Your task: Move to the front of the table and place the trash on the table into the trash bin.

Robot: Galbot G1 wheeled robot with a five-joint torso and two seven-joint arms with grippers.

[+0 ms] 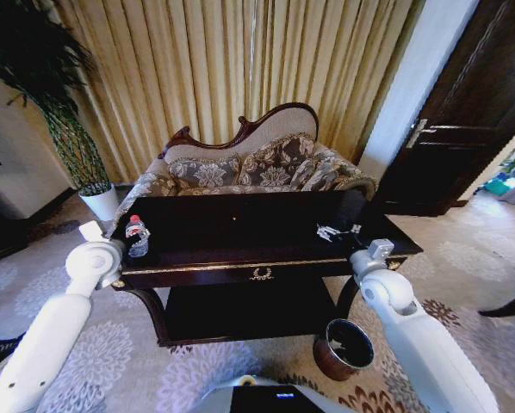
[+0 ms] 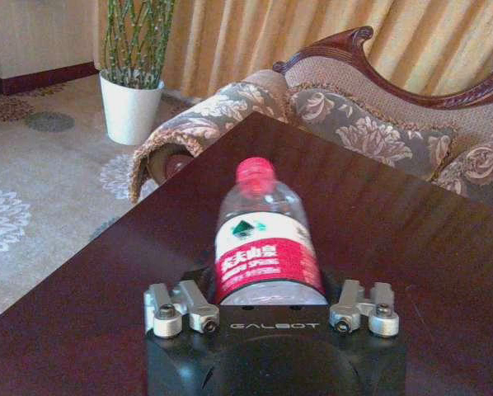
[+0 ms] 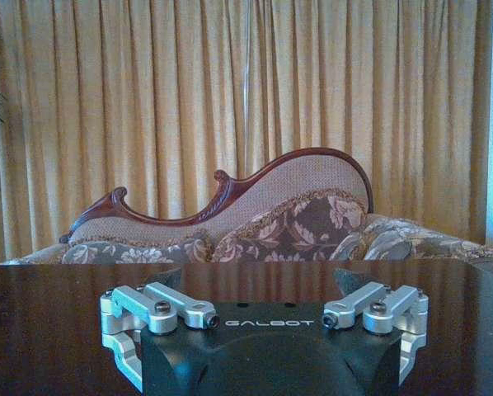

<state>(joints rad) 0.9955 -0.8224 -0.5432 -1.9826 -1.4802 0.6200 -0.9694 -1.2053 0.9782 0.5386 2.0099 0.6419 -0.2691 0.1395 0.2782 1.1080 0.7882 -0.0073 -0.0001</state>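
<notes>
I am parked at the front of the table [image 1: 266, 258], both grippers spread wide and holding nothing, left gripper's fingers around a water bottle [image 2: 265, 235], right gripper [image 3: 267, 318] over bare table, while the bin [image 1: 344, 348] waits on the floor to my right.

Water bottle [image 2: 267, 239], sofa [image 1: 257, 168], potted plant [image 1: 77, 146].

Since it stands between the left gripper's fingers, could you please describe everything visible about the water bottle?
The water bottle is small, clear plastic, with a pink-red cap and a red-and-white label. It stands upright, cap on, near the left end of the table, between the fingers of the left gripper, which does not clearly touch it.
</notes>
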